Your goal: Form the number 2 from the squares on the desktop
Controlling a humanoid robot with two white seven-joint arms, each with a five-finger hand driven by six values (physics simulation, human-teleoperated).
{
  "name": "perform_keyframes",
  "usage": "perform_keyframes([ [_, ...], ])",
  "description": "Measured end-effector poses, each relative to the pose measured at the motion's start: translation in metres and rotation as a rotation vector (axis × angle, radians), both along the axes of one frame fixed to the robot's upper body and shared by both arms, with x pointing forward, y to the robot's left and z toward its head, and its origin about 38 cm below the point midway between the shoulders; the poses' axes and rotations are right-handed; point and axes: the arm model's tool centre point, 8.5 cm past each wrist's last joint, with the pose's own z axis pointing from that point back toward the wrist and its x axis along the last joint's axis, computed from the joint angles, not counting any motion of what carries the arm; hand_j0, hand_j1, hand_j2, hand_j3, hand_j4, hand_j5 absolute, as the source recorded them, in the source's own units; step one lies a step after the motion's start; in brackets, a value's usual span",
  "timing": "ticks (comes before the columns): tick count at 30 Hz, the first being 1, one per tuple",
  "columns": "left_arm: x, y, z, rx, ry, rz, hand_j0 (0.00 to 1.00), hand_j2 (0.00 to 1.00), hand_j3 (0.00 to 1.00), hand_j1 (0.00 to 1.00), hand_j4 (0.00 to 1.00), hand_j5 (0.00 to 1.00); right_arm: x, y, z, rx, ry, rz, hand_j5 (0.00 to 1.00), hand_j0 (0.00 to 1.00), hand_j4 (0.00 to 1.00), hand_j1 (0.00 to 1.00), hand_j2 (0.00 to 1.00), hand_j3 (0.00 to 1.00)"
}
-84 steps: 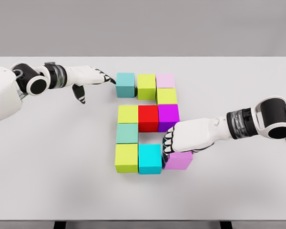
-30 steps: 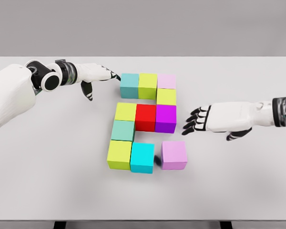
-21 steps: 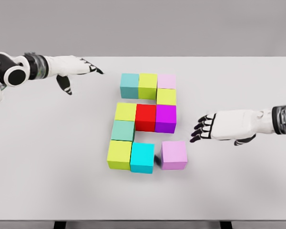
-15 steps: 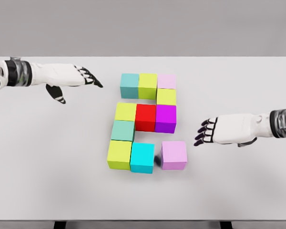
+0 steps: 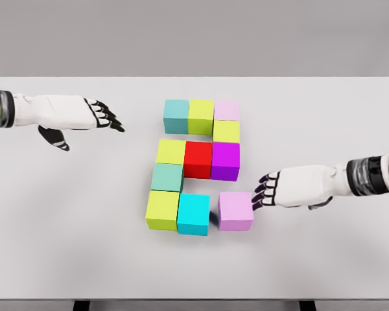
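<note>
Nearest the front edge of the white table point(image 5: 65, 259) sits the bottom row of blocks: lime-green block point(image 5: 162, 210) at left, cyan block point(image 5: 194, 214) touching its right side, then a narrow gap w/ shadow, then the light purple block point(image 5: 236, 211). So that last one is just beside the cyan one, not flush w/ it.

Right hand point(image 5: 292, 188) comes in from the right edge, palm down, fingers point(image 5: 258, 194) loosely extended and a bit spread, holding nothing. Dark fingertips are at the right face of the light purple block; looks like touching, but can't tell for sure.

One row back, a teal block point(image 5: 166, 177) sits on the left column, against the lime-green one. Behind that, the middle row, all touching: yellow-green block point(image 5: 171, 151) at left, red block point(image 5: 198, 160) in the centre, magenta block point(image 5: 225, 161) at right.

Further back on the right column, another yellow-green block point(image 5: 226, 131) joins the middle row to the far row. Far row, left to right: teal-blue block point(image 5: 176, 116), olive-green block point(image 5: 201, 116), pale pink block point(image 5: 227, 110), all packed together.

Left hand point(image 5: 68, 113) is at far left, well apart from the blocks, roughly level w/ the far row. Fingers straight and pointing right, thumb hanging down, nothing in it.
</note>
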Motion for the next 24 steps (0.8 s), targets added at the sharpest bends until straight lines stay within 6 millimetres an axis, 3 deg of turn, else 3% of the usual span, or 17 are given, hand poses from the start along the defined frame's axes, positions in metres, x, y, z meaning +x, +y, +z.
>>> perform_keyframes([
  [10, -0.001, 0.005, 0.001, 0.004, 0.000, 0.010, 1.00, 1.00, 1.00, 1.00, 1.00, 1.00, -0.004, 0.012, -0.008, 0.006, 0.025, 0.033, 1.00, 1.00, 1.00, 1.00, 1.00, 1.00],
  [24, -0.001, 0.005, 0.000, 0.004, 0.001, 0.010, 1.00, 1.00, 1.00, 1.00, 1.00, 1.00, 0.002, 0.015, 0.003, 0.012, 0.004, 0.038, 1.00, 1.00, 1.00, 1.00, 1.00, 1.00],
])
